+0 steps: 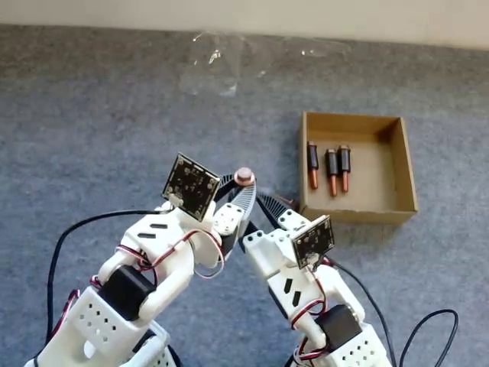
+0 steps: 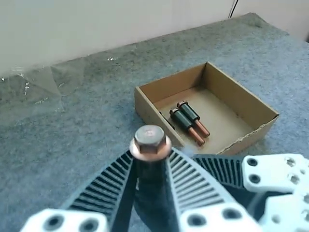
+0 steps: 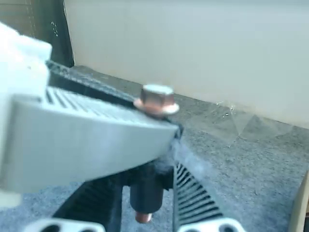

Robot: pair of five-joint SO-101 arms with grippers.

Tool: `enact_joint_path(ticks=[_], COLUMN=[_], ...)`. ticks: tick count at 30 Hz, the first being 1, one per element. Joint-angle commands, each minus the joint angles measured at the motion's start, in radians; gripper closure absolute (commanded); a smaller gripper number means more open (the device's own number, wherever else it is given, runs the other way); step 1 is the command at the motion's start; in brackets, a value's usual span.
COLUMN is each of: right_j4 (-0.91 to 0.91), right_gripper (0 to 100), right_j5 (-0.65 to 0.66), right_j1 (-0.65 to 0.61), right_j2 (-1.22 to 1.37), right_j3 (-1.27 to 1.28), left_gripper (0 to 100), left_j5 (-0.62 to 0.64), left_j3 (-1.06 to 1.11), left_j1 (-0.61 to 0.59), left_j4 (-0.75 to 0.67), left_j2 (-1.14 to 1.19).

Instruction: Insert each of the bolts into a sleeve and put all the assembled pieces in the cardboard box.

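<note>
Furthest left on the grey felt-like table cover (image 1: 92, 138), near its far edge, lies a crumpled sheet of clear plastic (image 1: 218, 65). Nearer the middle, the two arms meet over the cover, each angled in toward the other.

The left gripper (image 2: 150, 169) has its ribbed black fingers (image 2: 113, 181) drawn together in a V, pinching the black sleeve (image 3: 145, 186) just under the hexagonal head of the copper-coloured bolt (image 2: 150, 141). That bolt stands upright in the sleeve, head resting on the top and tip poking out below, and the piece is held in the air just beside the box's near left corner.

The right gripper (image 3: 145, 205) comes in from the right, its jaws closed in on the lower part of the same sleeve, one finger on either side.

To the right sits the open cardboard box (image 1: 357, 215). Three assembled pieces (image 1: 331, 170) lie side by side on its floor near the left wall, sleeved ends toward the far wall and bare copper shanks pointing toward the arms.
</note>
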Motion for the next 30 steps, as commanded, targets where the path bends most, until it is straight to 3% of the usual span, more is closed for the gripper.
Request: enact_joint_path(ticks=[1,7,13,23,26,30], right_j4=[-0.001,-0.001,-0.001,-0.001,-0.001,-0.001], right_gripper=[99.3,99.3,99.3,99.3,99.3,99.3], right_j5=[0.018,0.018,0.018,0.018,0.018,0.018], right_j1=[0.021,0.021,0.021,0.021,0.021,0.021], right_j2=[-0.008,-0.008,-0.008,-0.008,-0.008,-0.008], right_j3=[0.110,0.110,0.110,0.110,0.110,0.110], left_gripper=[99,99,84,83,83,83], left_j5=[0.008,0.000,-0.072,-0.078,-0.155,-0.169], left_j3=[0.004,0.099,0.139,0.134,0.142,0.157], left_j1=[0.015,0.008,0.010,0.005,-0.041,-0.088], left_j4=[-0.020,-0.035,-0.061,-0.066,-0.097,-0.143], left_j2=[-0.045,-0.220,-0.242,-0.237,-0.237,-0.236])
